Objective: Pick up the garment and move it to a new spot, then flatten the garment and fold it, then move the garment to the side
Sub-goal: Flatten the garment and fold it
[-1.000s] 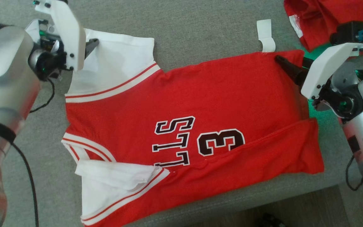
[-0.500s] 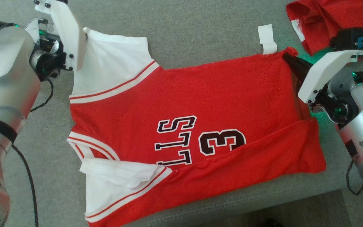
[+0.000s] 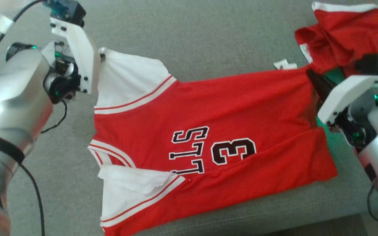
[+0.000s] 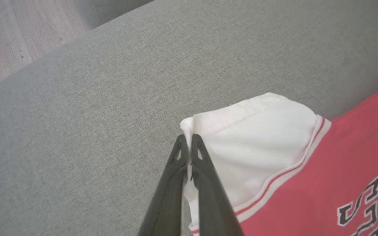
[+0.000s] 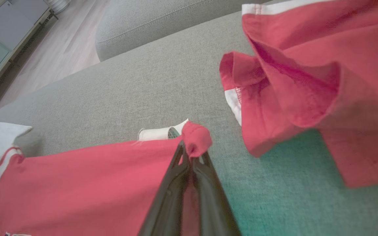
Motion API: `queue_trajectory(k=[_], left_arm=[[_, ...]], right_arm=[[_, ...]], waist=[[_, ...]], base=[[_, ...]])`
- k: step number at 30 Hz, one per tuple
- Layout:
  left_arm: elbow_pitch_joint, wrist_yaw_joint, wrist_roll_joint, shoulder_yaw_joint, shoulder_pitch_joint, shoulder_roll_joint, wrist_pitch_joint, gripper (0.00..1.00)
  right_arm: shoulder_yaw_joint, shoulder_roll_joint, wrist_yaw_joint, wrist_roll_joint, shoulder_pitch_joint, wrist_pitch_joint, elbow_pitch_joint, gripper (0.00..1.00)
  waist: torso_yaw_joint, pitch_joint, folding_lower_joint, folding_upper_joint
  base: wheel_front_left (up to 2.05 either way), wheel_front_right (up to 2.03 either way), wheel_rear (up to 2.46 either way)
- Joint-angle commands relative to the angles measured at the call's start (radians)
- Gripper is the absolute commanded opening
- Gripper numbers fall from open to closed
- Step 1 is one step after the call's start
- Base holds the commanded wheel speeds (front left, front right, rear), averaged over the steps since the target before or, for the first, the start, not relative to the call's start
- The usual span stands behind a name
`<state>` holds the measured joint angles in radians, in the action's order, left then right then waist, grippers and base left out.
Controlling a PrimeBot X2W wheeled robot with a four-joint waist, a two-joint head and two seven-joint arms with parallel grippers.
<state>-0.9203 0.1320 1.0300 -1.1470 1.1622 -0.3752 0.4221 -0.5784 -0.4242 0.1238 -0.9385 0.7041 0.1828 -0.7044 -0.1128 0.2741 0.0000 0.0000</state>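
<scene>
Head view: shirt (image 3: 208,118) lies spread on grey cushion (image 3: 208,39), near edge already folded over. Left hand (image 4: 187,139) clamped on white sleeve corner (image 4: 190,124), right hand (image 5: 189,149) on red hem corner (image 5: 197,139). Probably mid-fold; side move remains.
</scene>
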Motion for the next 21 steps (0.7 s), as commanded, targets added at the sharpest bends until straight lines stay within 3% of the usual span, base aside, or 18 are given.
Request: queue_trajectory(k=[1,12,21], left_arm=[[0.034,-0.001,0.016,0.025,0.032,-0.053,-0.006,0.0],[0.205,-0.001,0.09,-0.03,-0.045,-0.156,0.0,0.0],[0.427,-0.001,0.139,-0.083,-0.095,-0.269,0.088,0.0]], right_arm=[[-0.01,-0.026,0.007,-0.01,-0.019,-0.016,0.013,0.0],[-0.035,-0.067,0.007,-0.027,-0.094,-0.065,-0.001,0.0],[-0.066,-0.127,0.007,-0.032,-0.156,-0.06,0.041,0.0]], waist=[[0.019,-0.037,0.0,0.0],[0.07,-0.129,0.0,0.0],[0.1,-0.168,0.0,0.0]], base=[[0.0,0.0,0.0],[0.0,0.0,0.0],[0.0,0.0,0.0]])
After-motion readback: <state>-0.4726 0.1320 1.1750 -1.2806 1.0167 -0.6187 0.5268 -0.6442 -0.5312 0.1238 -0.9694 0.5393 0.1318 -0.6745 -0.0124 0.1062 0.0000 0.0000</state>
